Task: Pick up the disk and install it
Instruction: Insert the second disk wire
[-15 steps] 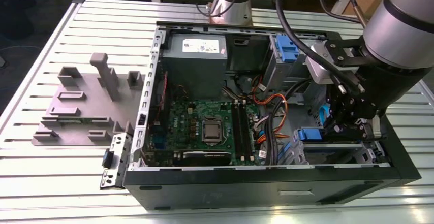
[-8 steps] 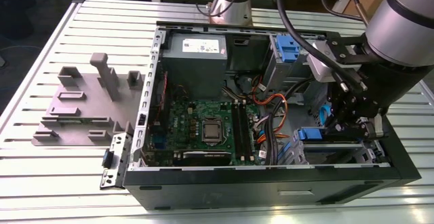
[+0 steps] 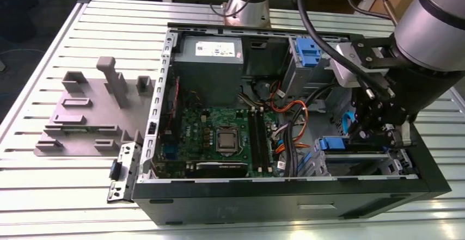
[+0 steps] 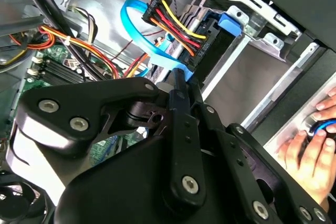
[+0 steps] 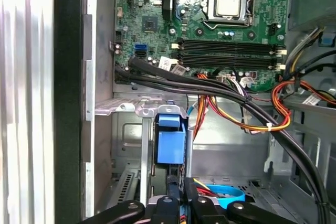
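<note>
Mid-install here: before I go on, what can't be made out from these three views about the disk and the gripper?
- The flat silver disk's body: in the exterior view the black gripper and arm cover the bay beside the blue plastic carrier.
- Gripper fingertips: in the second wrist view they end behind the blue flat cable; the first wrist view cuts them off at the picture edge.
- Whether the blue carrier handle is fully seated: the grey metal bay hides what lies behind it.

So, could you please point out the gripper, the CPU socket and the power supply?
gripper [image 3: 380, 124]: exterior view, between its fingertips.
CPU socket [image 5: 229, 4]: first wrist view, silver centre.
power supply [image 3: 210, 60]: exterior view, grey side.
</note>
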Robot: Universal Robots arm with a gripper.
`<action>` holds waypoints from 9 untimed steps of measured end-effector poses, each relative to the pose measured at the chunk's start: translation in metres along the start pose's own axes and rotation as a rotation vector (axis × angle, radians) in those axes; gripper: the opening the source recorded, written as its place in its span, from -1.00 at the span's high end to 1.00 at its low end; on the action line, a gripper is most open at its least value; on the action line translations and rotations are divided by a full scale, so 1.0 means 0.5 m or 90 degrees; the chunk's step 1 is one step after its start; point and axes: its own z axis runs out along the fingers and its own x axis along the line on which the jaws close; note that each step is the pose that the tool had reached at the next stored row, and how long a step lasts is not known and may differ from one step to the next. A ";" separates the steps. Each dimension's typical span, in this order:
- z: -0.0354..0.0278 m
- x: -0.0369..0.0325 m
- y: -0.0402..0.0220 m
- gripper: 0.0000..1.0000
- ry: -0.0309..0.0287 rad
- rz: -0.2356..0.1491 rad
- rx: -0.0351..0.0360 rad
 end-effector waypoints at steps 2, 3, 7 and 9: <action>0.000 0.003 0.000 0.69 -0.0090 0.001 0.0003; 0.001 0.005 0.000 0.69 -0.0114 0.001 0.0003; 0.002 0.011 0.000 0.69 -0.0128 0.001 0.0003; 0.004 0.012 0.001 0.69 -0.0135 0.001 0.0003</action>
